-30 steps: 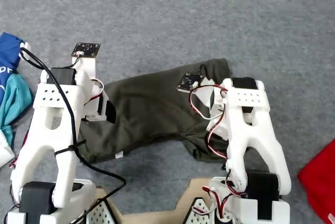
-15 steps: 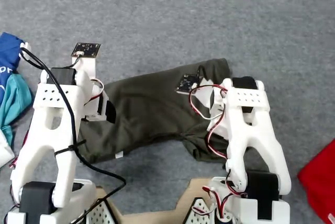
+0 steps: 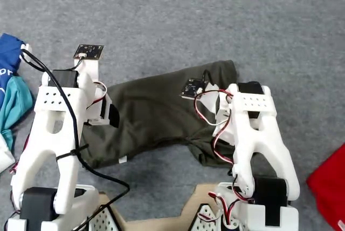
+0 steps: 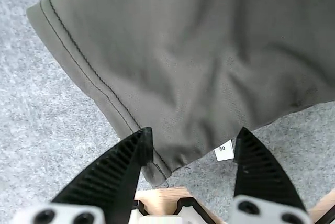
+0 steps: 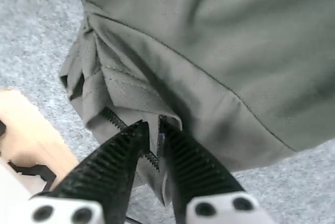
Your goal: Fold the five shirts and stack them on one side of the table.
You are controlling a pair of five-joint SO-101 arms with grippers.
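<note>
An olive shirt [image 3: 156, 107] lies crumpled across the middle of the grey table, with both arms over it. My left gripper [image 4: 193, 135] stands open just above the shirt's [image 4: 199, 51] stitched hem, its jaws spread wide on either side of a small white label [image 4: 224, 150]. Nothing is between them. At the shirt's near right part, my right gripper [image 5: 152, 125] is shut just above a bunched fold of the fabric [image 5: 235, 41], with only a thin slit between its fingers. In the high view the arms' white bodies hide both grippers' tips.
Blue and teal shirts [image 3: 11, 90] are heaped at the table's left edge. A red shirt [image 3: 329, 188] lies at the right edge. The arms' wooden base [image 3: 205, 193] lines the front edge. The grey cloth [image 3: 215, 20] behind the olive shirt is bare.
The right arm has come down slightly. The left arm and the olive shirt look unchanged.
</note>
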